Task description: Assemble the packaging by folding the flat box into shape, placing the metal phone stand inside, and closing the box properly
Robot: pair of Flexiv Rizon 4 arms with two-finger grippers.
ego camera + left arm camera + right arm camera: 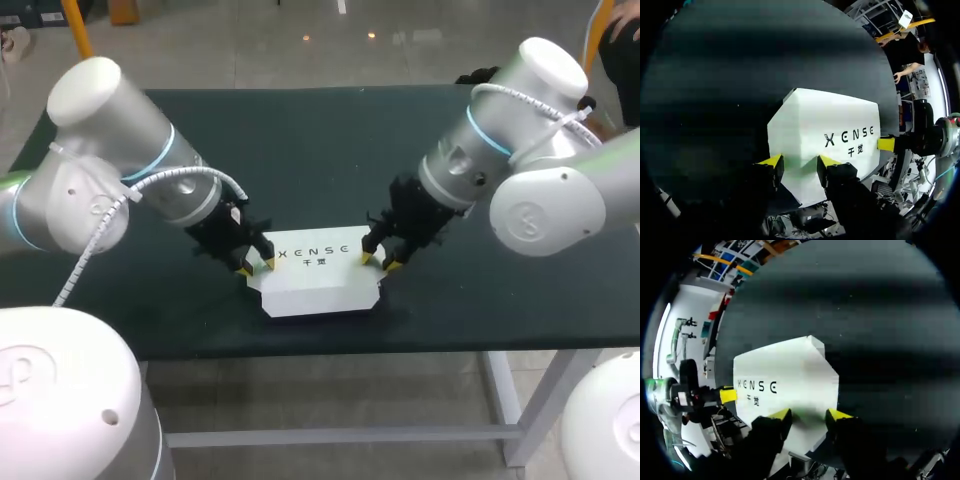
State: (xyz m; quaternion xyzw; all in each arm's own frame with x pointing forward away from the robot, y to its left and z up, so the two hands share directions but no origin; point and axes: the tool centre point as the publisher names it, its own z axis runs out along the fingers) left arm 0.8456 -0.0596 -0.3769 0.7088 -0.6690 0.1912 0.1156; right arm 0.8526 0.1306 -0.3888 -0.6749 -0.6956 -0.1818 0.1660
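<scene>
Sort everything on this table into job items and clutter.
Job: white cardboard box; left gripper and right gripper, one at each end of it.
Not the job's: dark green table.

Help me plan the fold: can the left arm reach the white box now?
Probably yes. The left hand sits at the left end of the white box, fingers part shut over its edge, the white card between. The right hand is at the opposite end, its fingers on either side of the card.

Tally on one table (300, 130)
One box (318, 285); two grippers, the left gripper (257, 267) and right gripper (380, 262), two yellow tips each.
</scene>
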